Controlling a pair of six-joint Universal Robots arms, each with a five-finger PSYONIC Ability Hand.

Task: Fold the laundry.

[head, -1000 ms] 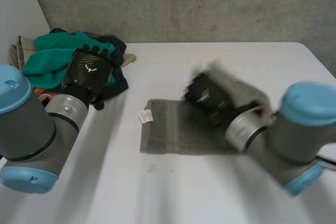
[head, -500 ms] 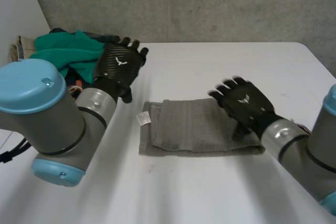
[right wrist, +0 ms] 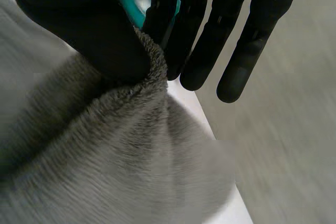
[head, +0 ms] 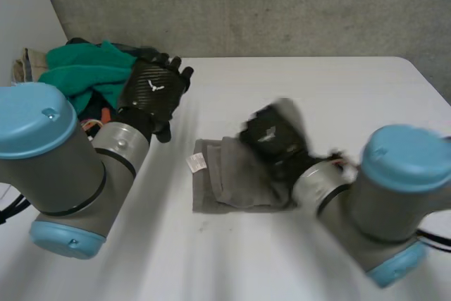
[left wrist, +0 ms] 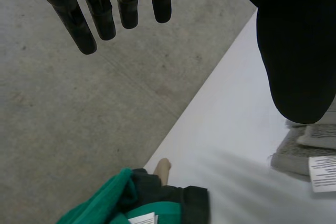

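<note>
A grey towel point(head: 227, 182) lies folded in the middle of the white table point(head: 338, 89), its white tag point(head: 195, 162) at the left end. My right hand point(head: 272, 132) hovers over the towel's right part, blurred with motion. In the right wrist view the thumb point(right wrist: 97, 38) and straight fingers point(right wrist: 207, 51) pinch a raised edge of the towel point(right wrist: 110, 156). My left hand point(head: 152, 87) is held above the table, left of the towel, its fingers point(left wrist: 100, 9) straight and empty. The towel's tagged end point(left wrist: 307, 148) shows beyond its thumb.
A pile of laundry point(head: 79, 75), mostly green with dark and tan pieces, sits at the table's far left corner, just behind my left hand. A grey concrete wall point(head: 282, 5) stands behind the table. The green pile point(left wrist: 131, 203) lies below the left fingertips.
My right hand has swung left across the towel, carrying its right end over, so the towel looks shorter. My left hand has drawn back slightly toward the pile.
</note>
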